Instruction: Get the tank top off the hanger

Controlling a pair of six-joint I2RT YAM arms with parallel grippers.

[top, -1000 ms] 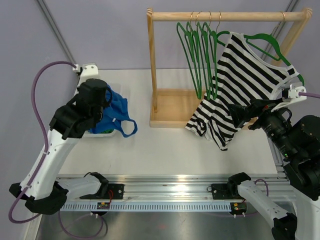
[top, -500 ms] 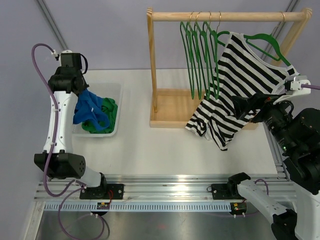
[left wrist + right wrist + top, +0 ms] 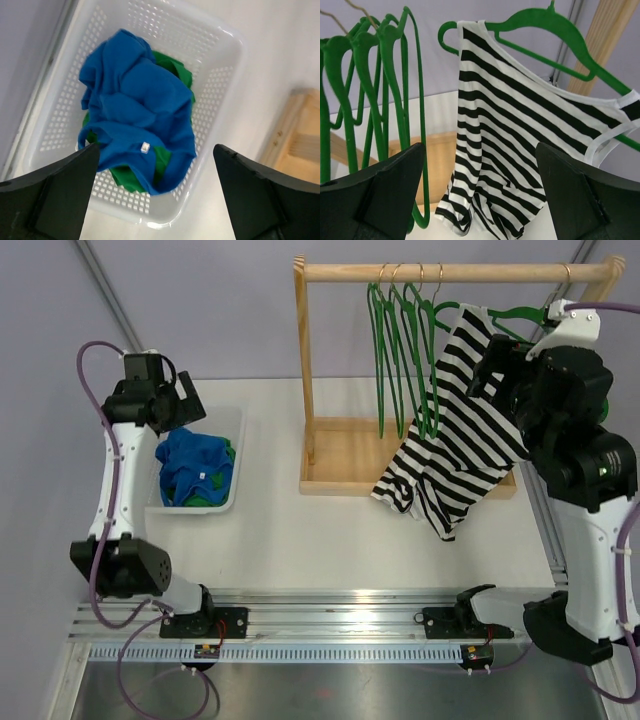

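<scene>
The black-and-white striped tank top [image 3: 455, 450] hangs on a green hanger [image 3: 520, 315] at the right end of the wooden rack's rail. Both straps are on the hanger's arms, and the hem drapes onto the rack's base. My right gripper [image 3: 492, 375] is raised beside the top's upper part, open, with nothing between its fingers. In the right wrist view the tank top [image 3: 520, 135] and the hanger [image 3: 545, 22] lie ahead of the right gripper [image 3: 479, 150]. My left gripper [image 3: 178, 405] hovers open over the basket, also seen as left gripper [image 3: 156, 147], apart from the cloth.
A white perforated basket [image 3: 235, 440] at the left holds a blue garment [image 3: 135, 95] lying over a green one [image 3: 175, 70]. Several empty green hangers [image 3: 400, 350] hang close to the left of the tank top. The wooden rack [image 3: 305, 370] stands on a flat base [image 3: 345, 455].
My left gripper has opened and the blue garment has dropped into the basket. My right arm has moved from beside the top's lower part to near the hanger.
</scene>
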